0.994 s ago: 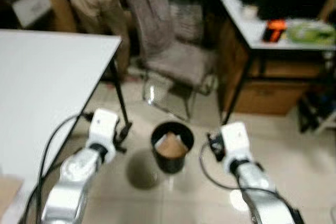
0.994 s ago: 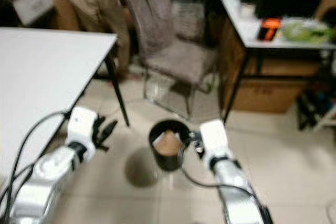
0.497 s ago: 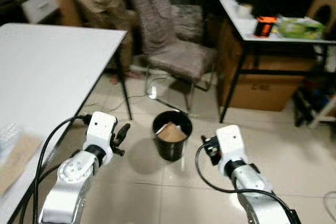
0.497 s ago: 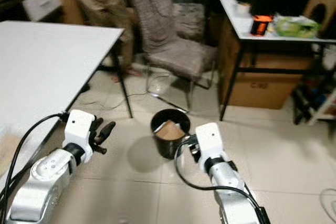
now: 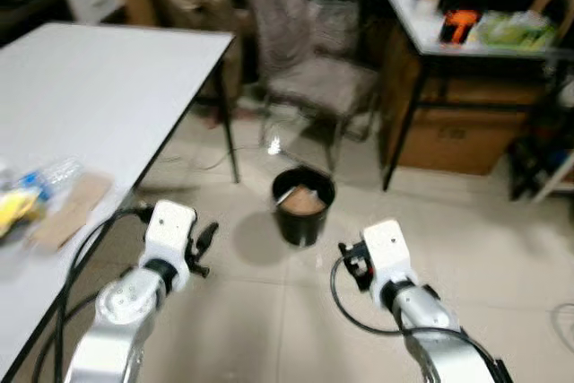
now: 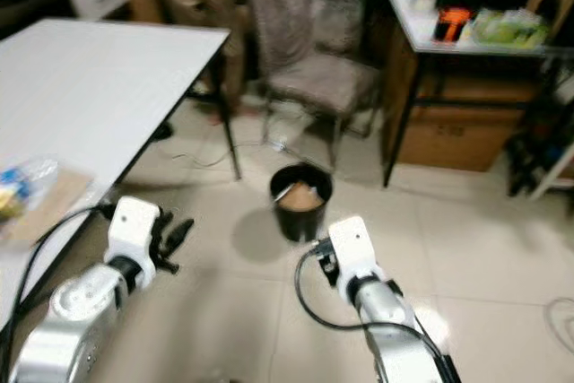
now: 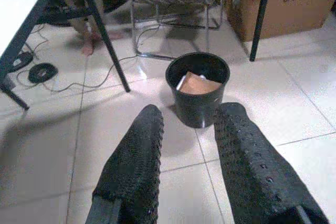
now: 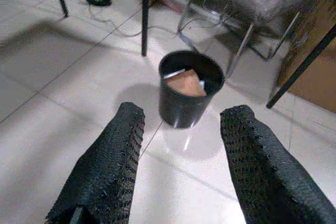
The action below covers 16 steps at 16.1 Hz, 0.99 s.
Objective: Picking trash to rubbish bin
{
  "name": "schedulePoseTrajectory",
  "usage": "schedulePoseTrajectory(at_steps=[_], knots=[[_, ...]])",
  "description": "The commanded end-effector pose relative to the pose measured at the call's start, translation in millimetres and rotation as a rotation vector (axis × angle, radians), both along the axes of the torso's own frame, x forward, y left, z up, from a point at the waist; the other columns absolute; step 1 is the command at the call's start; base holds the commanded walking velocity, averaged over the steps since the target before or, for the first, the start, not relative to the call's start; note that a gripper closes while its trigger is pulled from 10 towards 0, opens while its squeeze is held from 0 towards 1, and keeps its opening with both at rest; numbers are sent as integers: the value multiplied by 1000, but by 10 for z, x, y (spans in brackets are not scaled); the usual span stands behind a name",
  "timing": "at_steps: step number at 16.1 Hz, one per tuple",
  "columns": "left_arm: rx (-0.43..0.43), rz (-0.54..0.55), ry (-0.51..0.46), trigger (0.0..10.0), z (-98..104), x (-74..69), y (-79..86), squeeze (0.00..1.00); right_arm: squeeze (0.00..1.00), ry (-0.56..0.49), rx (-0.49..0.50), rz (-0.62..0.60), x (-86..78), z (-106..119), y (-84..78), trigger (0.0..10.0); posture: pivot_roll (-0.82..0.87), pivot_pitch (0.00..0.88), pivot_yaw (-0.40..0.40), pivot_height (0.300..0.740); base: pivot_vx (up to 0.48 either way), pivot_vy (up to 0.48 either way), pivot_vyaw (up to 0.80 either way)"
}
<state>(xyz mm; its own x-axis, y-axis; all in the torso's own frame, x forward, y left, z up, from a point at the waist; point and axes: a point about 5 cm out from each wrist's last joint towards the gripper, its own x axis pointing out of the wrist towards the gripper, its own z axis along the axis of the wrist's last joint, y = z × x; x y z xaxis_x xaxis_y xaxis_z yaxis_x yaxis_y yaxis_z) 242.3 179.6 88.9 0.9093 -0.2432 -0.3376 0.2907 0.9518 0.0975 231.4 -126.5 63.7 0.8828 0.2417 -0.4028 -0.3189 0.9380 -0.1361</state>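
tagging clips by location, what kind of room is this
Probably an office or workroom: long white table, a second desk with a cardboard box beneath, a grey chair, and a black rubbish bin on tiled floor.

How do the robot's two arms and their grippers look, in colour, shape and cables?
Both arms are silver, rounded segments ending in white box-shaped wrist housings. A black cable loops beside each arm. The left gripper and right gripper each have two long black fingers with a dotted, textured surface.

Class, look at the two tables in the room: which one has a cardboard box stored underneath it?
The dark-framed table against the far right side; a brown cardboard box sits on the floor beneath it. The white table on the left has none visible under it.
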Motion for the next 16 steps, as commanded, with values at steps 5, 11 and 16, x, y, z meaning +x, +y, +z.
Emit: schedulePoseTrajectory(at_steps=[5, 11, 16], knots=[[16, 4, -17, 10000, 41, 13, 24, 0, 0, -34, -2, -41, 22, 25, -28, 10000, -35, 0, 17, 740, -250, 0, 0], [15, -13, -27, 10000, 54, 46, -9, 0, 0, -108, -42, -89, 87, 73, -71, 10000, -43, 0, 17, 740, -251, 0, 0], [23, 9, -40, 10000, 53, 36, 8, 0, 0, -112, -5, -79, 95, 77, -60, 10000, -38, 0, 15, 740, -196, 0, 0]])
